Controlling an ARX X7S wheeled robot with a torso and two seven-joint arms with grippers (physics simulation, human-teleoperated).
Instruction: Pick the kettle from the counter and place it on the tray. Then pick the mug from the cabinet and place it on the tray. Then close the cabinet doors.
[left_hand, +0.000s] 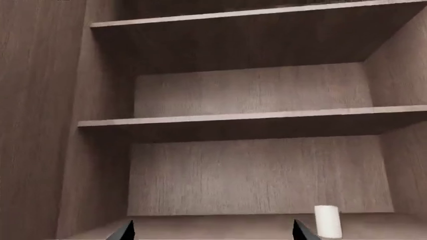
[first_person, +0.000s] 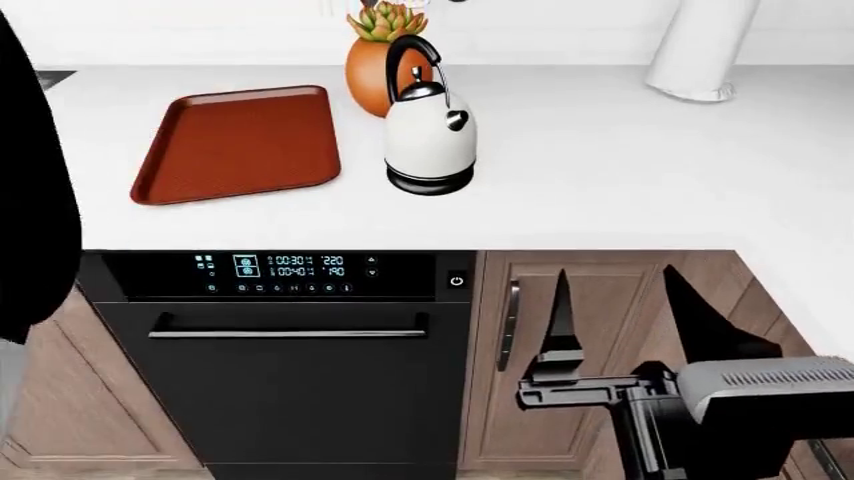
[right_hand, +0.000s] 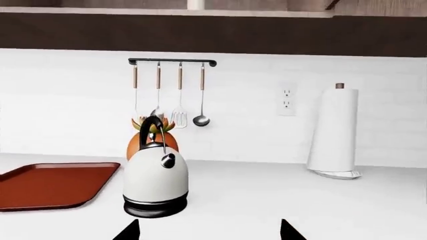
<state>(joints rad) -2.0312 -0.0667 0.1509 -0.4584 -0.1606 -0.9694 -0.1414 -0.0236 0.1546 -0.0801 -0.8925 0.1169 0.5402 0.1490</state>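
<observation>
The kettle (first_person: 429, 135) stands on the bench (first_person: 601, 170) and serves as the landmark. The tray (first_person: 238, 143) lies flat on the bench just to the kettle's left, apart from it. The plant pot (first_person: 374, 62) sits directly behind the kettle, close to it. The paper towel roll (first_person: 697, 48) stands well to the kettle's right and further back, near the wall. A utensil rail (right_hand: 172, 61) hangs on the wall behind and above the kettle. The mug (left_hand: 327, 221) stands on the cabinet (left_hand: 253, 175) floor, under two shelves.
</observation>
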